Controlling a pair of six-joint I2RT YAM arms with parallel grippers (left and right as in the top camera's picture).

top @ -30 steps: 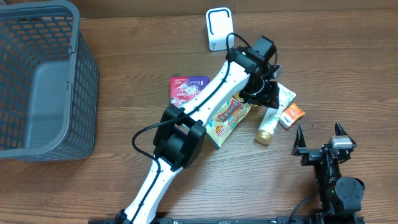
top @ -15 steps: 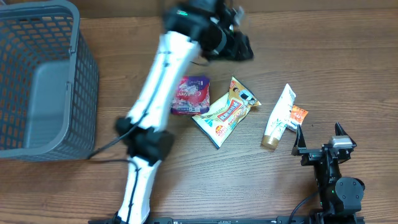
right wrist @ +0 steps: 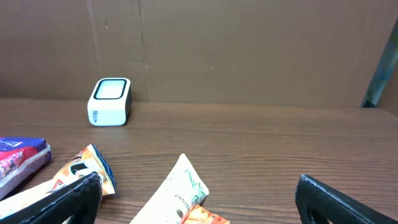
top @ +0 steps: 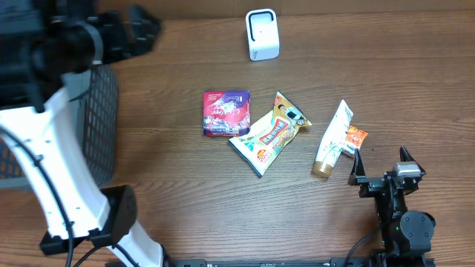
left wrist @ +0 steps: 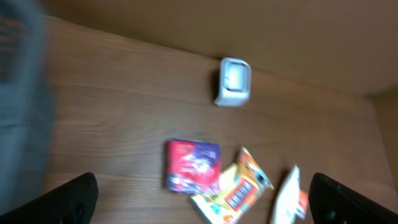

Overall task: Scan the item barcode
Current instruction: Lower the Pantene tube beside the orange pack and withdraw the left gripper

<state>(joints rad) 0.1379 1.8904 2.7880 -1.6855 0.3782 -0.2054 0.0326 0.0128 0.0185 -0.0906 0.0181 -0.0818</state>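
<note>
Table (top: 386, 67): brown wood grain, everything sits on it.
Basket (top: 100, 126): grey mesh, far left, mostly hidden behind the left arm (top: 44, 170) in the overhead view.
Left gripper (top: 142, 33): up at the basket's far corner and motion-blurred from above. Its wrist view shows the fingertips (left wrist: 68, 199) in opposite bottom corners, so the jaws are wide with nothing between them.
Right gripper (top: 380, 159): parked at the near right edge, jaws wide, holding nothing, just beside the tube's cap end.

Items lie in a loose row mid-table, none gripped:
- snack packet (top: 269, 133): yellow with orange and a cartoon face, lying diagonal. Its corner touches or overlaps the red packet; I can't tell which.
- red packet (top: 226, 113): red and purple foil, flat, left of the snack packet.
- tube (top: 332, 139): white with a gold cap, cap towards the robot.
- scanner (top: 262, 35): small white rounded box with a dark-outlined window, upright at the far edge, well apart from the items.
- sachet (top: 355, 137): small and orange, touching the tube's right side.

Text: the right wrist view shows the tube's print starting "PANTE", the rest cut off. The print on the scanner's front and on the packets is too small to read.

View differences: only the overhead shows both arms and the basket mesh. The right wrist view gives the scanner side-on against a brown wall (right wrist: 249, 50). The left wrist view is blurred, with the basket just a grey smear on its left.
</note>
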